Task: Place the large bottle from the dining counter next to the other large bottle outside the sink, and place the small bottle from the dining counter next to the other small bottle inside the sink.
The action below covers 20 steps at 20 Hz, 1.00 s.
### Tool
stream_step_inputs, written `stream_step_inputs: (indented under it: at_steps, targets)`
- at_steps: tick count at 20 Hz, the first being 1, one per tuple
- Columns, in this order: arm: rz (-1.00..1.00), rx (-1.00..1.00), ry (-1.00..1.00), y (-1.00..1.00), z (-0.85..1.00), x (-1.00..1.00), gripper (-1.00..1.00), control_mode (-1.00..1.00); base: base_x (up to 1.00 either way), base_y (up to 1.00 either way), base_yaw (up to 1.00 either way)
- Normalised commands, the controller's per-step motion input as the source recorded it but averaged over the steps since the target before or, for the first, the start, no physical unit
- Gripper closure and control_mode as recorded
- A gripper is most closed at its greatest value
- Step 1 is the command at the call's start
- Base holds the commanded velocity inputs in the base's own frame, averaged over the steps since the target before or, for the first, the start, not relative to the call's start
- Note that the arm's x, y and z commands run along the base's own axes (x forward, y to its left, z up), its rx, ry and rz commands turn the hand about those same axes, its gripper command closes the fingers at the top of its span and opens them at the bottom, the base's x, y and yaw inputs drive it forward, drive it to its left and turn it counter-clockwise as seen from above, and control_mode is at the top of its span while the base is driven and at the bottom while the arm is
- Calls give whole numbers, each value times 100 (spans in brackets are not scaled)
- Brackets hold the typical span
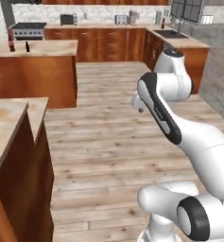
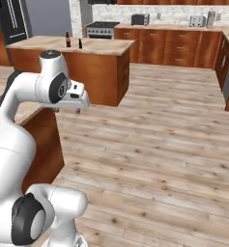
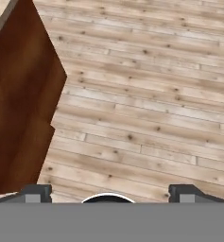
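My gripper hung over bare wood floor, jaws wide apart, nothing between them; one fingertip sat near the reddish-brown cabinet side. Large bottle stood upright on the dining counter, far across the room from me: tall, dark brown, narrow neck, red label band. Small bottle stood just beside it, apart, all black, approx. two thirds as tall. Both also showed in right base view, big one left of small one. Another dark bottle stood on the far counter by the sink; too small for details.
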Motion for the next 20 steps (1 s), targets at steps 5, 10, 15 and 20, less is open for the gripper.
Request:
stream_step_inputs:
  at_steps: [5,10,15,20]
  targets:
    - [0,0,0,0,0,0,-100,100,92,-88,-4]
    - [0,0,0,0,0,0,-100,100,100,-83,-17]
    - [0,0,0,0,0,0,-100,100,100,-74,-25]
    - [0,0,0,0,0,0,-100,100,100,-52,-16]
